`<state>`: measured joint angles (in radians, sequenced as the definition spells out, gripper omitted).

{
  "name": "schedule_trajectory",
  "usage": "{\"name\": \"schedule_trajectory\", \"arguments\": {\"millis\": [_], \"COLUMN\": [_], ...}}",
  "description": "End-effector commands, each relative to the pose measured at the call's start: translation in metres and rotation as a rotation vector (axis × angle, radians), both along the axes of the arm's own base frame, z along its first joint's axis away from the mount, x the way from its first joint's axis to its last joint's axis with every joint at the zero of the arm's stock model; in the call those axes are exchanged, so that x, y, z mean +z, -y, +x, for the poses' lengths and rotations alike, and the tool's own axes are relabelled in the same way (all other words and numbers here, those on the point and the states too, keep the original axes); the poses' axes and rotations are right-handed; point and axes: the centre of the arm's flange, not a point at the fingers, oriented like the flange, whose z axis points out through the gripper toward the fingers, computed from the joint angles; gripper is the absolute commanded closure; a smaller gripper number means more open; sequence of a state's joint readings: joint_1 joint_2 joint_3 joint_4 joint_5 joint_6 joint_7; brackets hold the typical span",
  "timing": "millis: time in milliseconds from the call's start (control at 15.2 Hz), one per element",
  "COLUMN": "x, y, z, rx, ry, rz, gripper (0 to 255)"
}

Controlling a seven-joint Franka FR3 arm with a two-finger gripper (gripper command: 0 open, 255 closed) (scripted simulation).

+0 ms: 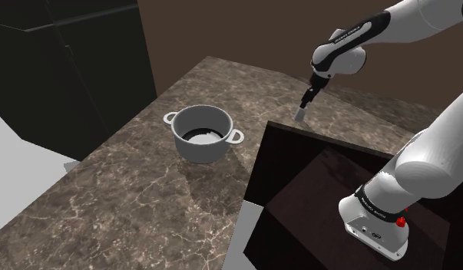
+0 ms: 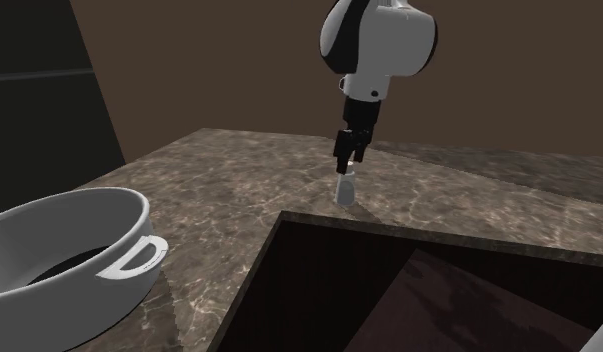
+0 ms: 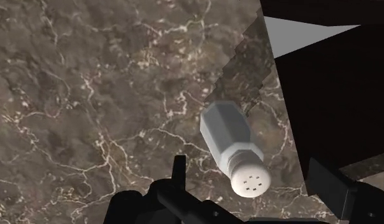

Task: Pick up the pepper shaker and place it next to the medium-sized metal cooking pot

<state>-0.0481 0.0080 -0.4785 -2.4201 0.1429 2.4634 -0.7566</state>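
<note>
Pincer (image 2: 346, 168) apart over standing pepper shaker (image 2: 344, 189) on worktop (image 1: 145, 192); grasp, transfer beside pot (image 1: 203, 150) outstanding.

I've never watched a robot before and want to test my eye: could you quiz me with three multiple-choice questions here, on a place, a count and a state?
1. Where is the pale grey faceted pepper shaker? A) on the floor B) on the brown marbled countertop, beside the dark recess C) on a shelf
2. How many loop handles has the round grey cooking pot? A) one B) two C) four
3. The black gripper is: A) shut on the shaker B) gripping the pot C) open
Answers: B, it stands by the recess edge; B, one each side; C, fingers apart, not touching the shaker.
</note>
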Motion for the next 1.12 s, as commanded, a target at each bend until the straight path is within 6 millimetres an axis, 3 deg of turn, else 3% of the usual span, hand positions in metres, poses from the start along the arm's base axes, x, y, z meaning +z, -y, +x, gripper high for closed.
{"name": "schedule_trajectory", "arguments": {"millis": [0,198,726,792,1056], "x": [-0.011,-0.024,-0.024,-0.024,-0.024], "y": [0.000,-0.001,-0.001,-0.001,-0.001], "z": [0.001,0.002,0.002,0.002,0.002], "rx": [0.000,0.000,0.000,0.000,0.000], "ry": [0.001,0.001,0.001,0.001,0.001], "rz": [-0.001,-0.001,-0.001,-0.001,-0.001], "gripper": [0,0,0,255,255]}}
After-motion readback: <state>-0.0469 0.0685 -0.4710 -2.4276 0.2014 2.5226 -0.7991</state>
